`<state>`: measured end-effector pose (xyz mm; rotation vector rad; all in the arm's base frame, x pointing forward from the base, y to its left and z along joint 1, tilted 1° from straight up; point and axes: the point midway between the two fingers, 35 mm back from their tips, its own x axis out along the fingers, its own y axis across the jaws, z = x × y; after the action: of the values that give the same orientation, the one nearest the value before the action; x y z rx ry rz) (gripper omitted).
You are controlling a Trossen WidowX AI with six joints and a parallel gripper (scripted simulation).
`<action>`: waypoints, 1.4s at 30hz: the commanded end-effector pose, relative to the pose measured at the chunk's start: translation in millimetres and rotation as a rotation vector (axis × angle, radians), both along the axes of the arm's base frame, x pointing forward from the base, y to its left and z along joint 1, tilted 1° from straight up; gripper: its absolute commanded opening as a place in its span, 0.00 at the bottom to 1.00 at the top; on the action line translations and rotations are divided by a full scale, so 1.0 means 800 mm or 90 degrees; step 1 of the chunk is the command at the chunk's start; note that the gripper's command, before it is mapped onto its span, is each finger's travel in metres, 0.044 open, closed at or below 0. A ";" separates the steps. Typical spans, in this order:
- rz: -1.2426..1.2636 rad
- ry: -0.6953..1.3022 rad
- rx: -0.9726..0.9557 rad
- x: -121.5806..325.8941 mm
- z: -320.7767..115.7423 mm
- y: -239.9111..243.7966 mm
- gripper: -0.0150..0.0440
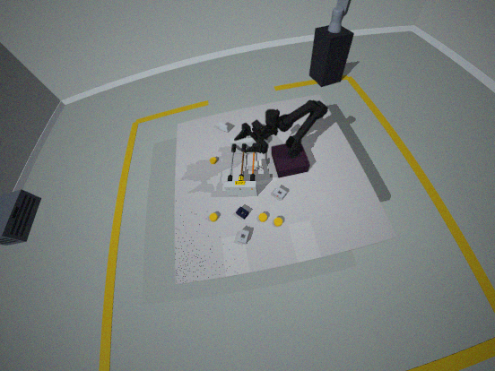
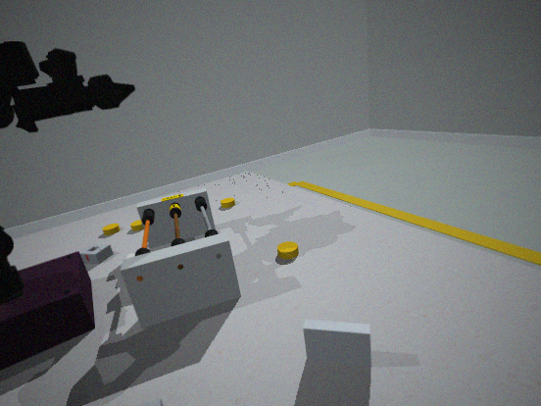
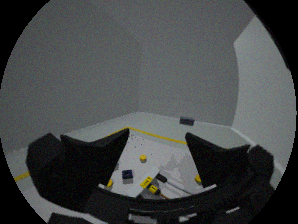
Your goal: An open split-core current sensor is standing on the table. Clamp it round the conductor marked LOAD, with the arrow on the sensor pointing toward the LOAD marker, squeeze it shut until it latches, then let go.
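Note:
My gripper (image 1: 240, 143) (image 3: 158, 133) is open and empty, high above the table by the conductor rack (image 1: 237, 190) (image 2: 183, 284). The rack holds an orange conductor (image 1: 254, 164) (image 2: 145, 235), a brown one (image 1: 242, 165) (image 2: 176, 227) in the middle and a grey one (image 1: 231, 166) (image 2: 205, 217). A yellow label (image 1: 240, 183) (image 2: 172, 197) (image 3: 146, 182) sits on the rack wall, with a yellow tag (image 2: 174, 210) (image 3: 154, 189) at the brown conductor's end; the lettering is too small to read. I cannot pick out the open sensor for certain; a small pale shape shows near the orange conductor.
The purple base block (image 1: 290, 162) (image 2: 46, 299) stands beside the rack. A dark blue box (image 1: 243, 211) (image 3: 127, 174), two white boxes (image 1: 280, 192) (image 1: 243, 235) and several yellow discs (image 1: 213, 217) (image 2: 287, 250) (image 3: 143, 158) lie around. A white block (image 1: 224, 126) (image 2: 336, 326) stands at the far side.

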<state>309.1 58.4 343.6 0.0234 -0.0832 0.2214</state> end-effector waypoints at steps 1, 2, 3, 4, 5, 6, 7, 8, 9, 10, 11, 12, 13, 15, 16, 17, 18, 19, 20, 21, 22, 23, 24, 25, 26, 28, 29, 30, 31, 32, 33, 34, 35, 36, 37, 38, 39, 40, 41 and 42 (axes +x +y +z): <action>-0.135 0.020 -0.011 0.008 -0.025 -0.070 1.00; -0.141 0.021 -0.011 0.008 -0.026 -0.073 1.00; -0.141 0.021 -0.011 0.008 -0.026 -0.073 1.00; -0.141 0.021 -0.011 0.008 -0.026 -0.073 1.00; -0.141 0.021 -0.011 0.008 -0.026 -0.073 1.00; -0.141 0.021 -0.011 0.008 -0.026 -0.073 1.00; -0.141 0.021 -0.011 0.008 -0.026 -0.073 1.00; -0.141 0.021 -0.011 0.008 -0.026 -0.073 1.00; -0.140 0.029 -0.012 0.010 -0.028 -0.072 1.00; -0.135 0.054 -0.015 0.017 -0.034 -0.069 1.00; -0.127 0.094 -0.020 0.026 -0.045 -0.064 1.00; -0.117 0.144 -0.028 0.036 -0.058 -0.058 1.00; -0.108 0.194 -0.035 0.046 -0.072 -0.051 1.00; -0.088 0.293 -0.053 0.060 -0.101 -0.038 1.00; -0.078 0.342 -0.063 0.065 -0.115 -0.031 1.00; -0.068 0.391 -0.074 0.068 -0.130 -0.024 1.00; -0.058 0.440 -0.085 0.071 -0.144 -0.017 1.00; -0.049 0.489 -0.097 0.072 -0.158 -0.010 1.00; -0.039 0.538 -0.110 0.072 -0.172 -0.003 1.00; -0.030 0.586 -0.124 0.071 -0.185 0.003 1.00; -0.021 0.635 -0.138 0.068 -0.198 0.010 1.00; -0.012 0.683 -0.153 0.065 -0.210 0.016 1.00; -0.005 0.723 -0.166 0.062 -0.219 0.020 1.00; -0.001 0.746 -0.173 0.059 -0.225 0.023 1.00; 0.001 0.754 -0.176 0.059 -0.227 0.024 1.00; 0.001 0.754 -0.176 0.059 -0.227 0.024 1.00; 0.001 0.754 -0.176 0.059 -0.227 0.024 1.00; 0.001 0.754 -0.176 0.059 -0.227 0.024 1.00; 0.001 0.754 -0.176 0.059 -0.227 0.024 1.00; 0.001 0.754 -0.176 0.059 -0.227 0.024 1.00; 0.001 0.754 -0.176 0.059 -0.227 0.024 1.00; 0.001 0.754 -0.176 0.059 -0.227 0.024 1.00; 0.001 0.754 -0.176 0.059 -0.227 0.024 1.00; 0.001 0.754 -0.176 0.059 -0.227 0.024 1.00; 0.001 0.754 -0.176 0.059 -0.227 0.024 1.00; 0.001 0.754 -0.176 0.059 -0.227 0.024 1.00; 0.001 0.754 -0.176 0.059 -0.227 0.024 1.00; 0.001 0.754 -0.176 0.059 -0.227 0.024 1.00; 0.001 0.754 -0.176 0.059 -0.227 0.024 1.00; 0.001 0.754 -0.176 0.059 -0.227 0.024 1.00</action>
<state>355.2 77.9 161.1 -0.1132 1.1249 0.1909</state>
